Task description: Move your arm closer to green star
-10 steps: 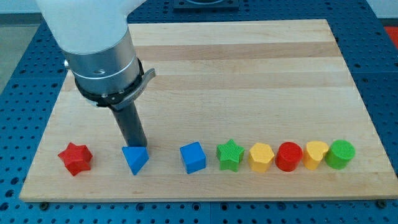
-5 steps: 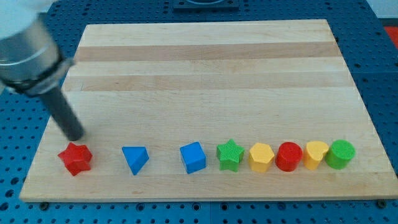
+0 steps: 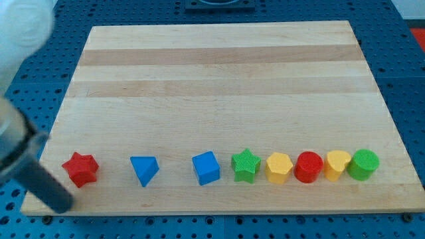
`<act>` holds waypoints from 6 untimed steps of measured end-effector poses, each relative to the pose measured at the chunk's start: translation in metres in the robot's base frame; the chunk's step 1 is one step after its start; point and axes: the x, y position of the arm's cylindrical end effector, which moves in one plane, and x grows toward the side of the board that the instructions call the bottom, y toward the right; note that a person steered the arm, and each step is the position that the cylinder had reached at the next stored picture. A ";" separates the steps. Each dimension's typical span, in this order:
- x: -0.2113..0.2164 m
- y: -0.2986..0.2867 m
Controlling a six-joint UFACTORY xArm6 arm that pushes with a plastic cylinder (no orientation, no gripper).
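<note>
The green star [image 3: 246, 164] sits in a row of blocks near the view's bottom edge of the wooden board [image 3: 219, 73], between the blue cube [image 3: 206, 168] and a yellow block [image 3: 279, 167]. My tip [image 3: 63, 206] is blurred at the board's bottom left corner, just below and left of the red star [image 3: 81, 168]. It is far to the left of the green star, with the blue triangle [image 3: 144, 170] and blue cube between them.
Right of the green star the row runs on with a red round block [image 3: 308, 166], a second yellow block [image 3: 337, 164] and a green round block [image 3: 364, 164]. Blue perforated table [image 3: 405, 79] surrounds the board.
My tip swept from just above the blue triangle leftwards past the red star, then down to the board's bottom left corner, away from the green star. No block has moved.
</note>
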 end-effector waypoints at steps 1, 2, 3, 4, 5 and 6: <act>0.000 0.067; 0.000 0.133; 0.001 0.188; 0.000 0.233; 0.000 0.261; -0.002 0.274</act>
